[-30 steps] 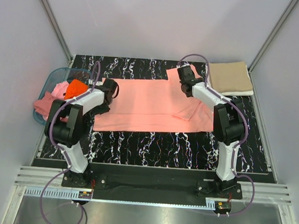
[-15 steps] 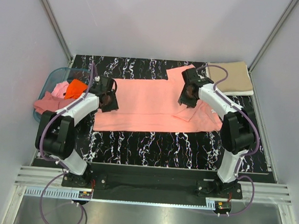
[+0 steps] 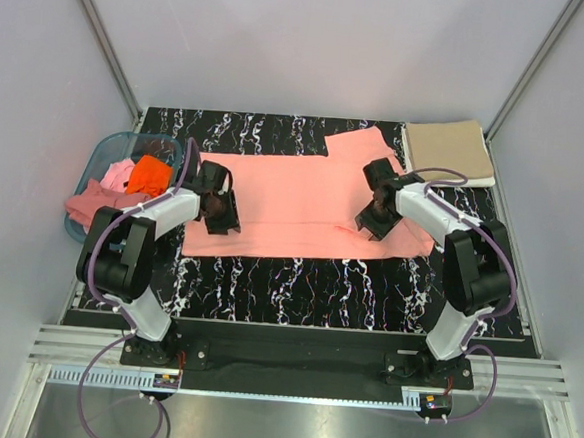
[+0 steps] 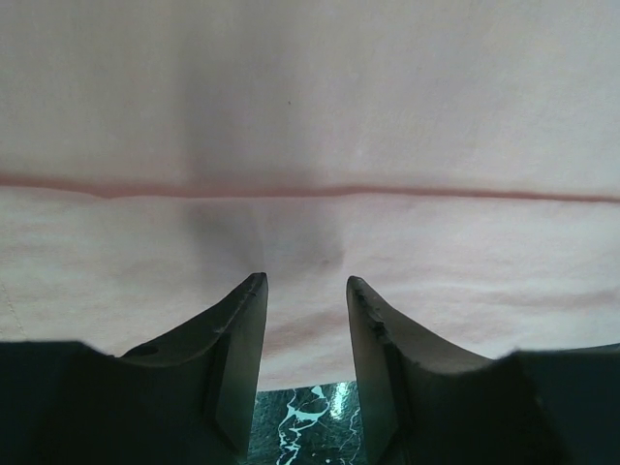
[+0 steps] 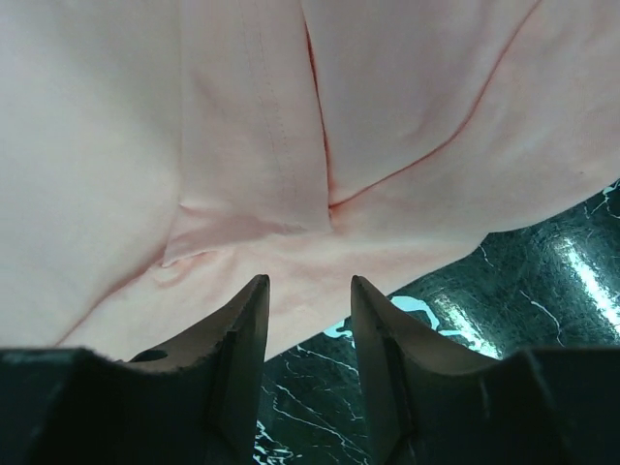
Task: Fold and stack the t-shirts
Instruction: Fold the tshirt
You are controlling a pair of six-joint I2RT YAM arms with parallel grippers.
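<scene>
I see the salmon-pink t-shirt [image 3: 294,194] spread flat on the table [image 3: 298,280]; left hand [image 3: 225,217] and right hand [image 3: 370,224], each parted and empty, over its ends nearest the table's left and right edges

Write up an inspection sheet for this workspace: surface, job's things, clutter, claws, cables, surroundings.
Surface: black marbled table with white veins.
Job's things: salmon-pink t-shirt spread across the middle, creased at its right end; tan t-shirt folded at the far right corner; orange t-shirt and pink t-shirts bunched in the basket, one hanging over its rim.
Clutter: teal basket at the left edge; nothing else seen.
Claws: left claw and right claw both open, low over the salmon-pink t-shirt's near edge, gripping nothing.
Cables: purple cables looped along both arms and at the bases.
Surroundings: grey walls; metal rail at the near edge.
</scene>
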